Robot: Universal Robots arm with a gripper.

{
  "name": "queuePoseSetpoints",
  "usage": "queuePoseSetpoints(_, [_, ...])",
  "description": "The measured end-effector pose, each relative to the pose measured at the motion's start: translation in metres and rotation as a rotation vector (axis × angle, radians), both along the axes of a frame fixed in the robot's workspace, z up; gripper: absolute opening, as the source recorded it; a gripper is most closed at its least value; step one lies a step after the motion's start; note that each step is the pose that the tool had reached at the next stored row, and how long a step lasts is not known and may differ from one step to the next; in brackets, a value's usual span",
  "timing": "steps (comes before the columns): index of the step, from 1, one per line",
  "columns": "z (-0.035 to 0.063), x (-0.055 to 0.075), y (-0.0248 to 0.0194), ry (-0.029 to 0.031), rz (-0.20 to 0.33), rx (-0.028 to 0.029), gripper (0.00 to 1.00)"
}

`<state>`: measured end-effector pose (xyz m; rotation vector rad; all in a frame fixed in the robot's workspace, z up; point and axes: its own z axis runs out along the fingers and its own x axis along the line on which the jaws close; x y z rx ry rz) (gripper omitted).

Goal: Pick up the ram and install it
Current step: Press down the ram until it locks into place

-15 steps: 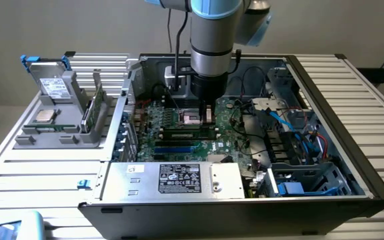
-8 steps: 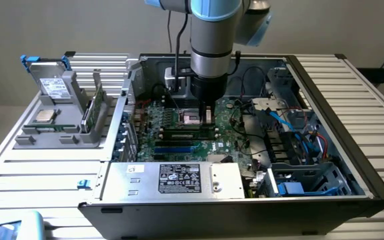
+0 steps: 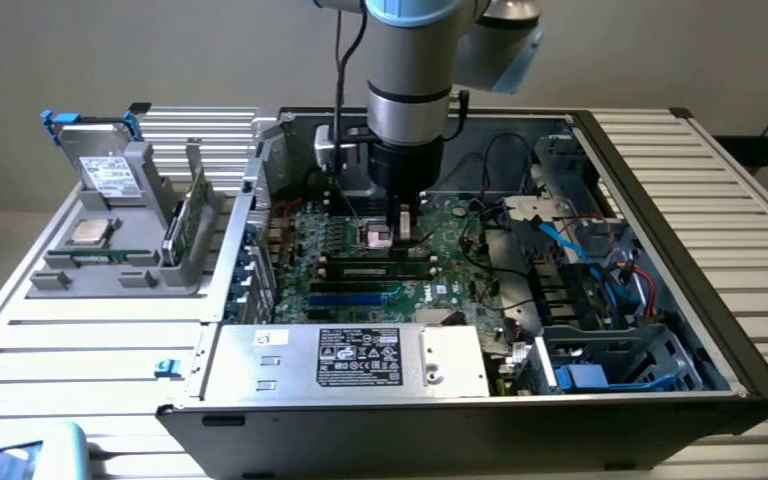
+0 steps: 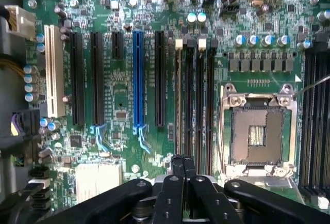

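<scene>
Right, claw [image 4: 180, 162] is clenched: fingers pressed together, nothing between them. It grasps no part.

Exterior view:
- Arm comes straight down into the open PC case [image 3: 651, 200], with the claw [image 3: 404, 232] low over the motherboard [image 3: 357, 290], just beside the CPU socket [image 3: 380, 237].
- The ram [image 3: 377, 266] looks to be in a slot just in front of the claw: a long narrow green strip with dark chips, lying level across the board. Claw tip is near it; I can't tell if they touch.
- Blue slot [image 3: 351, 297] sits a bit nearer the camera, parallel to the ram.
- PSU [image 3: 357, 360] with its white label covers the near end of the case.
- A grey rack [image 3: 131, 250] stands outside the case on the exterior view's left, on the slatted table [image 3: 91, 340]. In it: a green board [image 3: 195, 215] upright on edge, a small silver chip [image 3: 88, 232] lying flat and a drive [image 3: 107, 175] leaning at the back.

Wrist view:
- Fingertips sit at the end of the bank of four memory slots, lined up with the slot furthest from the socket [image 4: 257, 133].
- That slot shows a lighter, brownish edge along its length, which fits the ram [image 4: 179, 95] seen edge-on. The other three look dark.
- Socket is open and bare, with its metal frame around it.
- Blue slot [image 4: 137, 79] and the black expansion slots run parallel, further from the socket.
</scene>
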<state>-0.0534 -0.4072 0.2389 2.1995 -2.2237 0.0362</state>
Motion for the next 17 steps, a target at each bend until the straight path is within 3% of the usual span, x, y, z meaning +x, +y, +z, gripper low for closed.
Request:
queuePoseSetpoints(4, [0.0001, -0.017, 0.0000, -0.0017, 0.000, -0.0003, 0.11])
queuePoseSetpoints(7, [-0.0021, -0.026, 0.0000, -0.0134, 0.000, -0.0001, 0.11])
queuePoseSetpoints(10, [-0.0055, -0.029, 0.0000, -0.0214, 0.000, -0.0003, 0.11])
queuePoseSetpoints(17, [-0.0132, -0.032, -0.0002, -0.0256, 0.000, -0.0018, 0.11])
